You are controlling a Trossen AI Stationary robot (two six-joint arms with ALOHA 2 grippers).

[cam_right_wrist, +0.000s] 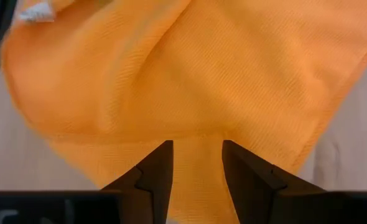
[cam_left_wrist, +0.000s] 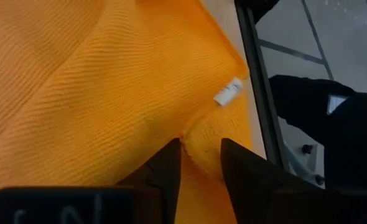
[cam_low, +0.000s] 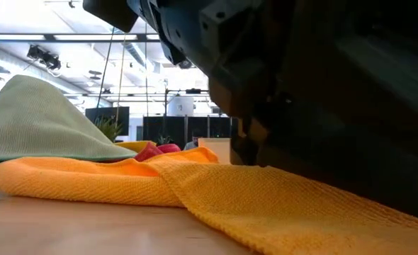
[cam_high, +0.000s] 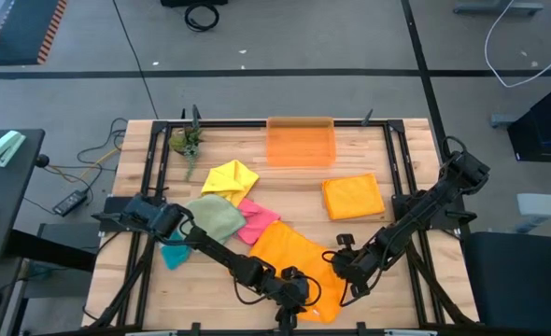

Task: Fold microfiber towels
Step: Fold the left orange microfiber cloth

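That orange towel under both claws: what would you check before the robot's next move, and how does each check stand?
1. Left claw over the orange towel edge: ok.
2. Right claw has towel between its fingers: ok.
3. Either grip firm: cannot tell.
4. Towel lying flat: not ok, it is rumpled.
5. Folded orange towel lies apart, out of the way: ok.
6. Pile of loose towels touches the orange one: not ok.
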